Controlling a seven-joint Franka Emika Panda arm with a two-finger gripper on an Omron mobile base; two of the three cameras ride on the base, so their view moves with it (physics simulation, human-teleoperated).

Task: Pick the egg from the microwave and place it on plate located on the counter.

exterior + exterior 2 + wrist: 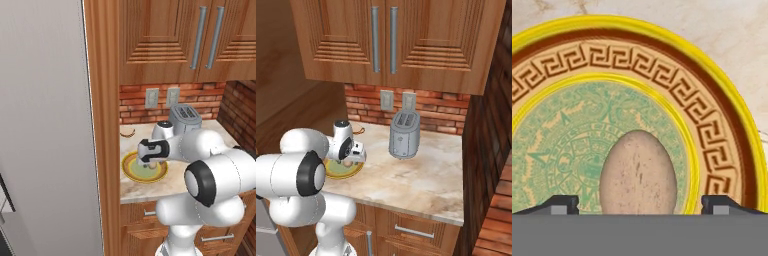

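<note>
The fingers (640, 204) stand wide apart in the hand view, one dark tip at each side of the egg (638, 172), with a clear gap between each tip and the shell, so they grip nothing. The egg lies on the pale green centre of the plate (727, 135), inside the patterned band and the yellow rim. In the right base view the hand hangs low over the plate (343, 171), and the egg (348, 163) shows as a small tan spot on it. The plate (131, 172) sits near the left edge of the surface (210, 131), toward its front. Farther back a silver toaster (404, 134) stands on the surface (421, 180), well apart from the plate, before the brick wall (436, 119), with wooden cupboards (401, 40) above.
</note>
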